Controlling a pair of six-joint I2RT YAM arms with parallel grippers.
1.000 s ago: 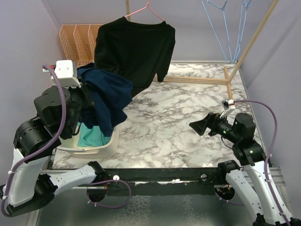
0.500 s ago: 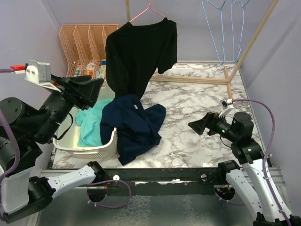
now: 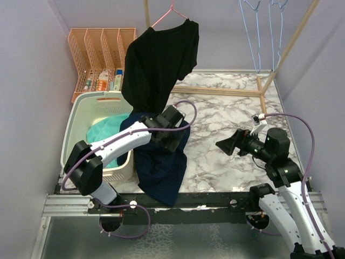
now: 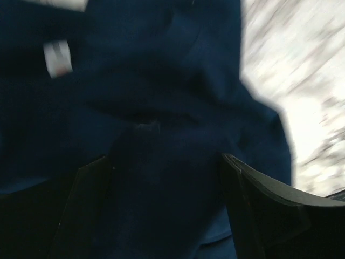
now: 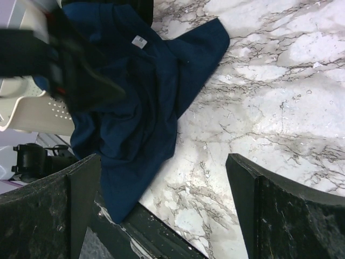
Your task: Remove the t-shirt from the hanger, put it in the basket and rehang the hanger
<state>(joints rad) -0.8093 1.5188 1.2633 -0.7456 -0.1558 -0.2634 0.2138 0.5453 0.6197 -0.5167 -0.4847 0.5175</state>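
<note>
A black t-shirt [image 3: 159, 59] hangs from a pink hanger [image 3: 167, 13] at the back, its hem reaching down to the table. A navy shirt [image 3: 159, 172] lies crumpled on the marble below it and drapes over the front edge; it also shows in the right wrist view as the navy shirt [image 5: 140, 108]. My left gripper [image 3: 172, 132] hovers over that navy cloth [image 4: 161, 81], and the left gripper [image 4: 167, 216] is open, its jaws wide apart with fabric under them. My right gripper [image 3: 223, 145] is open above bare marble at the right, the right gripper [image 5: 161, 210] holding nothing.
A white basket [image 3: 81, 116] with a teal cloth [image 3: 105, 132] stands at the left. An orange file rack [image 3: 94, 48] is behind it. Blue wire hangers [image 3: 259, 32] hang at the back right beside a wooden frame [image 3: 226, 90].
My left gripper has opened and let the navy shirt drop onto the table. The left arm has swung down from the left onto the cloth. The black t-shirt has swung slightly.
</note>
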